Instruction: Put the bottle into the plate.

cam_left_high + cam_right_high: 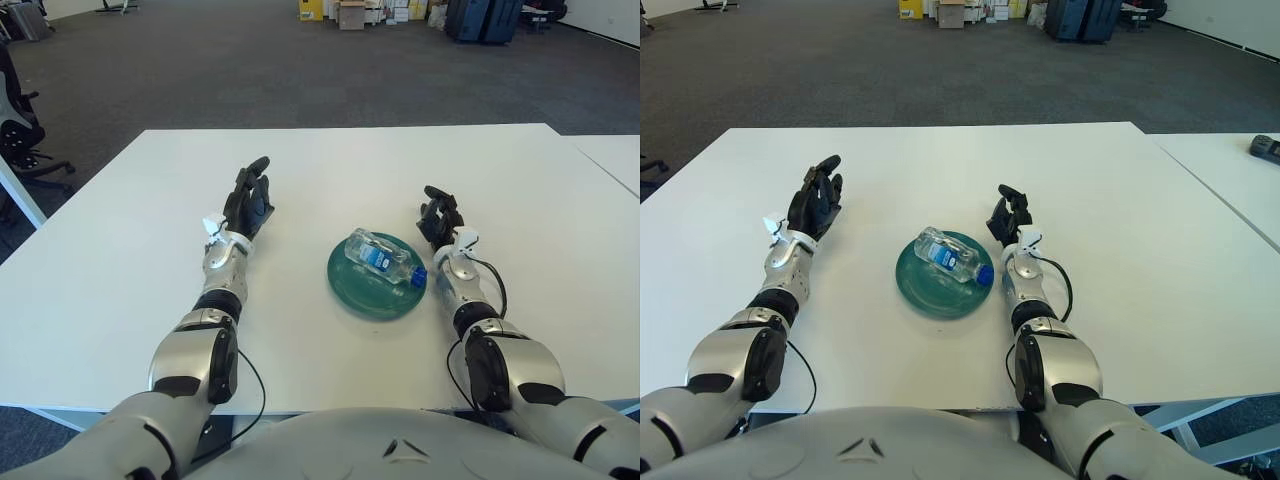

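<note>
A clear plastic bottle (pixel 383 258) with a blue label and blue cap lies on its side in the round green plate (pixel 352 287) at the middle of the white table. My left hand (pixel 248 203) is well to the left of the plate, fingers straight and spread, holding nothing. My right hand (pixel 438 213) shows just right of the plate, its fingers loosely extended and holding nothing.
The white table (pixel 120 260) spreads wide around the plate. A second white table (pixel 615 160) adjoins at the right, with a dark object (pixel 1266 148) on it. An office chair (pixel 18 130) stands off the left edge; boxes and cases lie far back.
</note>
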{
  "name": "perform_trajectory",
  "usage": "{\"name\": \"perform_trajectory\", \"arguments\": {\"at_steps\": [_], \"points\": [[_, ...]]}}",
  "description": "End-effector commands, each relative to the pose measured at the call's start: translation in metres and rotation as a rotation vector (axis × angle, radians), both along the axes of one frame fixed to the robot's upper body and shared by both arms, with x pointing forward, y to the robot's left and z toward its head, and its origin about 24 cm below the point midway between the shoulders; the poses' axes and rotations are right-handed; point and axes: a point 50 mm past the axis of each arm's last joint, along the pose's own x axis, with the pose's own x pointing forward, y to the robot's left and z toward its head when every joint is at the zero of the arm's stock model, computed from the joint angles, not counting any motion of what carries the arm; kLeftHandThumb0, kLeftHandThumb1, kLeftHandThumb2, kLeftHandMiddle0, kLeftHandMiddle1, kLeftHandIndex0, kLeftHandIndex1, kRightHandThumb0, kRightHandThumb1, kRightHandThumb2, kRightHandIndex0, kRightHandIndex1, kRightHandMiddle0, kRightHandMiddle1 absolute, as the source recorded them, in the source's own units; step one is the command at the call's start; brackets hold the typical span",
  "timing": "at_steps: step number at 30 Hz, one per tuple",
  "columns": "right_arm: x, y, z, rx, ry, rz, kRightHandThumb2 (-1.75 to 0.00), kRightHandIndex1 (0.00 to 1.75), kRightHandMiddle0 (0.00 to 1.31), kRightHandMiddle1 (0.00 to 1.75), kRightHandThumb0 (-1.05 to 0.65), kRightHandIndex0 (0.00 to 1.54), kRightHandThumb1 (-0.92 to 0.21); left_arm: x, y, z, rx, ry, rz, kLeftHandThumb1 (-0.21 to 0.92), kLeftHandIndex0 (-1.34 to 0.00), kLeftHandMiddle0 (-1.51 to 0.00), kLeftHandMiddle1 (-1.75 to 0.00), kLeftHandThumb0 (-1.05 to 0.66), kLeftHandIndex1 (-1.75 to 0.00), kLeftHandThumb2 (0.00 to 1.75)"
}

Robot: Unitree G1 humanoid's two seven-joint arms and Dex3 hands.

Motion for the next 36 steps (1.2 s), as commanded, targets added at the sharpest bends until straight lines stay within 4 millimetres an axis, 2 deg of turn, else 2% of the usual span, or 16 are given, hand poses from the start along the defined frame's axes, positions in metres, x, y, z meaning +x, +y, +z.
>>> {"name": "perform_trajectory", "arguments": {"at_steps": [1, 11, 17, 25, 36], "points": [[-0.006, -0.006, -0.005, 0.0, 0.006, -0.02, -1.02, 0.0, 0.0, 0.77, -0.93, 0.21, -0.92, 0.004, 0.001, 0.005, -0.017, -0.018, 0.001, 0.92, 0.0, -0.23, -0.01, -0.79, -0.53, 0.99], [-0.009, -0.008, -0.003, -0.026, -0.025, -0.011, -1.0, 0.0, 0.0, 0.76, -0.91, 0.18, -0.92, -0.001, -0.005, -0.005, -0.029, 0.02, 0.0, 0.92, 0.0, -0.32, -0.03, -0.78, -0.65, 0.96], [-0.011, -0.008, -0.003, -0.056, -0.029, -0.004, -0.99, 0.02, 0.0, 0.81, -0.89, 0.22, -0.92, -0.007, -0.004, -0.011, 0.016, 0.039, 0.017, 0.92, 0.0, -0.38, -0.04, -0.77, -0.77, 0.94], [-0.013, -0.009, -0.004, -0.08, -0.019, 0.0, -0.99, 0.03, 0.0, 0.77, -0.88, 0.26, -0.92, -0.012, -0.005, -0.014, 0.088, 0.034, 0.022, 0.92, 0.0, -0.39, -0.03, -0.75, -0.79, 0.95], [-0.018, -0.004, -0.011, -0.128, 0.018, -0.01, -0.94, 0.0, 0.0, 0.43, -0.83, 0.18, -0.92, -0.019, -0.008, -0.019, 0.197, 0.038, 0.054, 0.92, 0.0, -0.37, -0.01, -0.75, -0.75, 0.89]]}}
